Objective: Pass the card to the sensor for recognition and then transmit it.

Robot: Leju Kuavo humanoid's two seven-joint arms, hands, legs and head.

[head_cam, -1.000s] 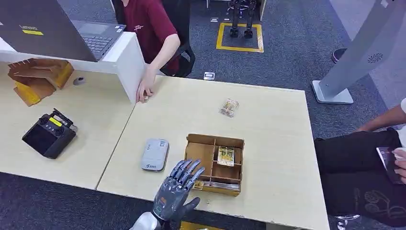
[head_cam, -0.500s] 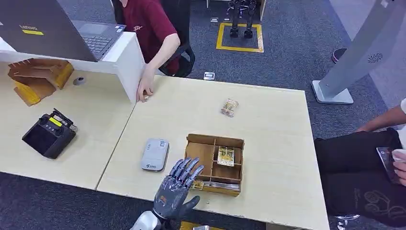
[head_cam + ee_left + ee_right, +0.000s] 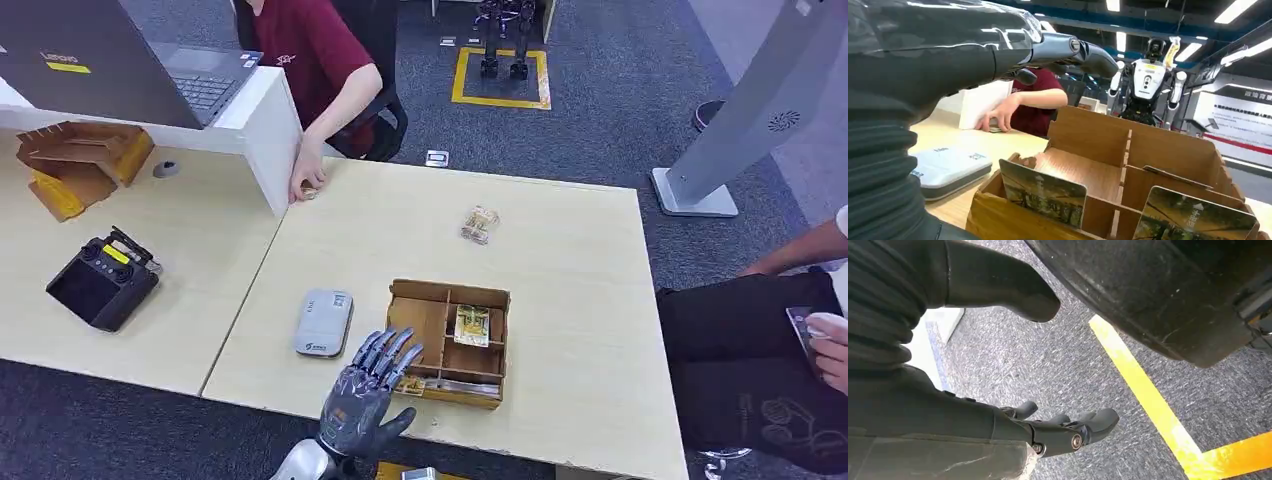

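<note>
Left hand (image 3: 368,388) is at the near-left corner of the wooden divider box (image 3: 449,341), fingers spread and straight, holding nothing. You can see from the left wrist view that the fingers (image 3: 1083,50) reach out above the box, not touching the cards. Right hand (image 3: 1058,430) hangs over grey carpet with a yellow floor line (image 3: 1148,395), fingers apart and loosely extended, nothing in it.

Cards: one card (image 3: 472,325) leans on the divider in the back-right compartment of the box. Two more stand upright in the near slots, closest to the left hand (image 3: 1043,192) (image 3: 1193,215). A small wrapped stack (image 3: 479,224) sits on the table further back, well apart from the box.

Grey sensor reader (image 3: 324,322) lies flat on the table (image 3: 560,250) just left of the box, near the left hand.

Also in your view: black controller (image 3: 102,280) on the left table, a person in a red shirt (image 3: 315,50) with a hand on the table's far edge, another person (image 3: 780,350) at the right holding a dark card-like item
</note>
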